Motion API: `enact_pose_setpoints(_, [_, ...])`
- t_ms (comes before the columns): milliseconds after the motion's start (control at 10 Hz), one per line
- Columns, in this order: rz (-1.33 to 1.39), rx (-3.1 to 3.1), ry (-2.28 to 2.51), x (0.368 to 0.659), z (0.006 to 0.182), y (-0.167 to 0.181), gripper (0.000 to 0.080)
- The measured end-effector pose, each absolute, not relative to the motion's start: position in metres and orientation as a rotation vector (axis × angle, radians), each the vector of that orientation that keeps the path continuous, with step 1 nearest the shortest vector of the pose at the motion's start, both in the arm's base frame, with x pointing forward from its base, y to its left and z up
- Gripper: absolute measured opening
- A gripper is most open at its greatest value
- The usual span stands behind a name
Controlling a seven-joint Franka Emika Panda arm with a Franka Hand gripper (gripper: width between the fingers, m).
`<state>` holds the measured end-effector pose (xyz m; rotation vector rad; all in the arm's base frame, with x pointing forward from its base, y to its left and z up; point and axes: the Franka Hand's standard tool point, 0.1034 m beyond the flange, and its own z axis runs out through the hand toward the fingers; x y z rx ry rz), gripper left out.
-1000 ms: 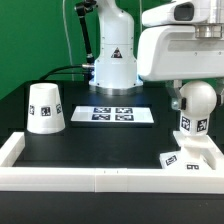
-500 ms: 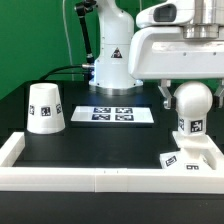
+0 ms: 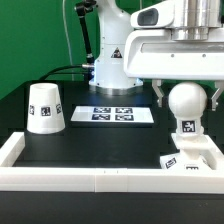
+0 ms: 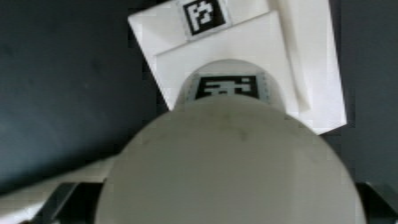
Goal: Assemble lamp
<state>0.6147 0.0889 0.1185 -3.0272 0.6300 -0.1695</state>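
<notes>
My gripper is shut on the round white bulb, with one finger on each side of it. It holds the bulb upright, its tagged stem pointing down over the flat square base at the exterior view's right. I cannot tell whether the stem touches the base. In the wrist view the bulb fills the foreground between my gripper fingers, and the tagged base lies beyond it. The tapered shade stands mouth down at the exterior view's left, far from the gripper.
The marker board lies flat at the middle back of the black table. A low white wall runs along the front and both sides. The arm's white pedestal stands behind the marker board.
The gripper and the bulb have shifted a little toward the exterior view's left, over the base. The shade and base have not moved.
</notes>
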Motion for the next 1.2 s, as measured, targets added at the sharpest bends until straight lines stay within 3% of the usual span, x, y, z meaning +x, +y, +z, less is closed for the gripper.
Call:
enact_pose_setpoints(600, [-0.005, -2.640, 1.530, 0.6031, 0.1160, 0.0963, 0.0579])
enact_pose_setpoints(1200, [0.151, -2.305, 1.930, 0.6019, 0.1164, 0.0991, 0.0579])
